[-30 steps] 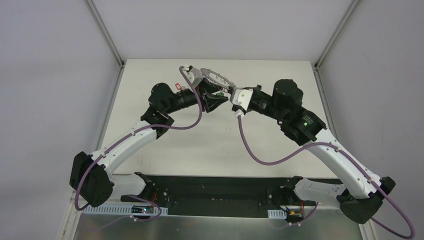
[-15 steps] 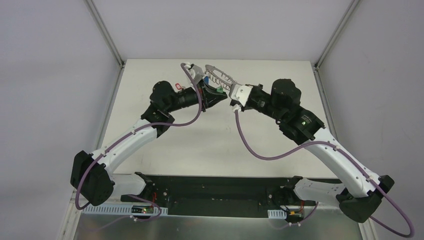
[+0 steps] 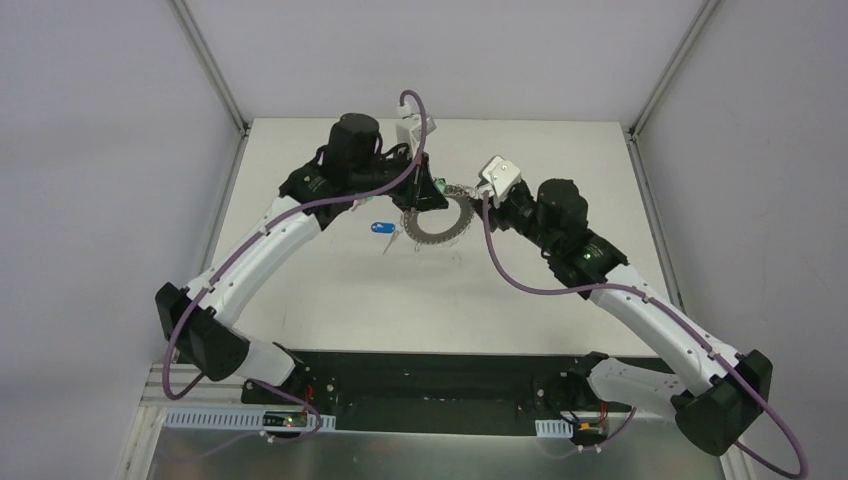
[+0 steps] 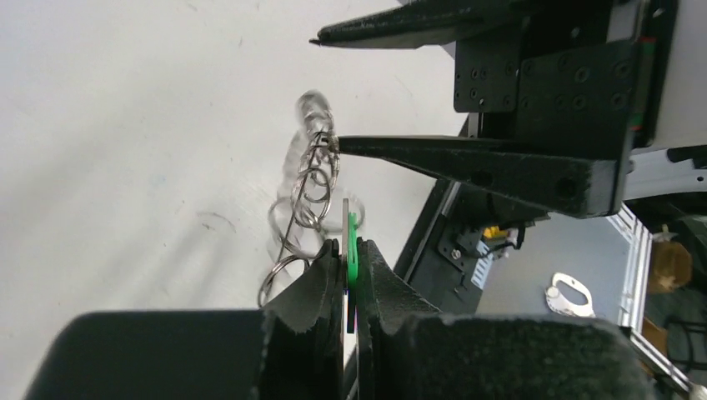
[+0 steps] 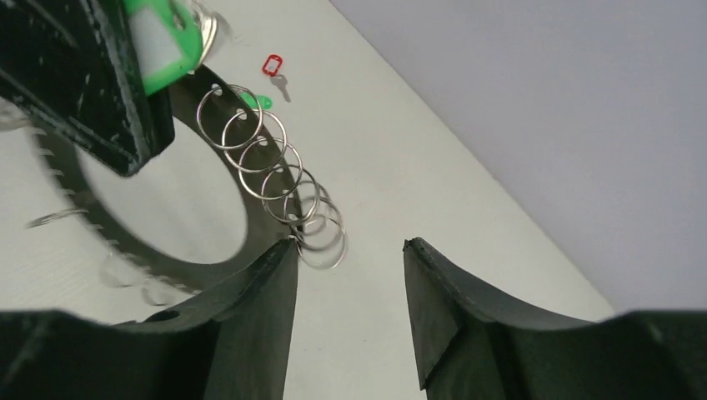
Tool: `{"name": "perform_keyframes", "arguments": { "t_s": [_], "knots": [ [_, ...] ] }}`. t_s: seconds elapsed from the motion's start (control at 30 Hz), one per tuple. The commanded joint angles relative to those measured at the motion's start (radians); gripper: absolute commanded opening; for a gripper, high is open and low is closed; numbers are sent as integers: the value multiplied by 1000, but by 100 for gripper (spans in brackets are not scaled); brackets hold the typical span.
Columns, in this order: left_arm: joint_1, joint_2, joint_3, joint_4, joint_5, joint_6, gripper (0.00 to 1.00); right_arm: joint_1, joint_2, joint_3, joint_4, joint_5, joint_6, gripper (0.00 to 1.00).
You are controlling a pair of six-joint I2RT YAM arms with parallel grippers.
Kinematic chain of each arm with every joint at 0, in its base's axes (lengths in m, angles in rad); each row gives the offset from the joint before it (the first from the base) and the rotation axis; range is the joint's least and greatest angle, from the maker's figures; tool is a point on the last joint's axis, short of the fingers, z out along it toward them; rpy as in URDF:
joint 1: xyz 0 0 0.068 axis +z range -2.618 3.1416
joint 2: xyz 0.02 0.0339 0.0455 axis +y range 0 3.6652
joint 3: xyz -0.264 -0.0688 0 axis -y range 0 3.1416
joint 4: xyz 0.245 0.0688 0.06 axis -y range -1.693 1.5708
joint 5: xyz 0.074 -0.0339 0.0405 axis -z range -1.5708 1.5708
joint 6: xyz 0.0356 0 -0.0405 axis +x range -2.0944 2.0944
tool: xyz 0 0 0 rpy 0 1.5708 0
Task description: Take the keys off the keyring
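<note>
The keyring [image 3: 447, 233] is a flat grey ring with wire loops [image 5: 275, 177] round its rim, and it sits mid-table between the two grippers. My left gripper [image 3: 427, 196] is shut on a green-tagged key [image 4: 353, 243] at the ring's rim, with the ring's edge beside the tag. My right gripper [image 5: 346, 246] stands open just right of the ring, holding nothing, and its left finger [image 5: 258, 300] is next to the loops. Both of its fingers [image 4: 417, 152] appear in the left wrist view. A blue-tagged key [image 3: 379, 227] hangs from the ring, at its left side.
A red-tagged key [image 5: 273, 65] and a green tag [image 5: 257, 102] lie on the white table [image 3: 330, 290] beyond the ring. Grey walls enclose the table on three sides. The black base rail [image 3: 430, 370] runs along the near edge.
My right gripper opened and let go of the ring. The left arm turned its wrist and came down a little, with the ring still near mid-table. The blue-tagged key now shows hanging at the ring's left side.
</note>
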Motion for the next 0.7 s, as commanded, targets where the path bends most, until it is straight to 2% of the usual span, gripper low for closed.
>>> {"name": "perform_keyframes", "arguments": {
  "t_s": [0.0,0.13,0.3,0.4,0.47,0.57,0.67],
  "knots": [
    [5,121,261,-468,65,131,0,-31,-100,-131,159,-112,223,54],
    [5,251,446,-752,65,258,0,-46,-172,-238,186,-203,271,51],
    [-5,350,561,-910,-9,291,0,-66,-243,-317,222,-243,309,50],
    [-26,404,639,-1008,-120,322,0,-81,-262,-327,230,-227,324,50],
    [-43,422,673,-1050,-207,342,0,-90,-251,-305,225,-160,391,50],
    [-76,441,720,-1103,-341,384,0,-109,-203,-253,164,-90,452,47],
    [-118,450,760,-1123,-486,439,0,-114,-175,-252,181,-76,475,46]
  ]
}}
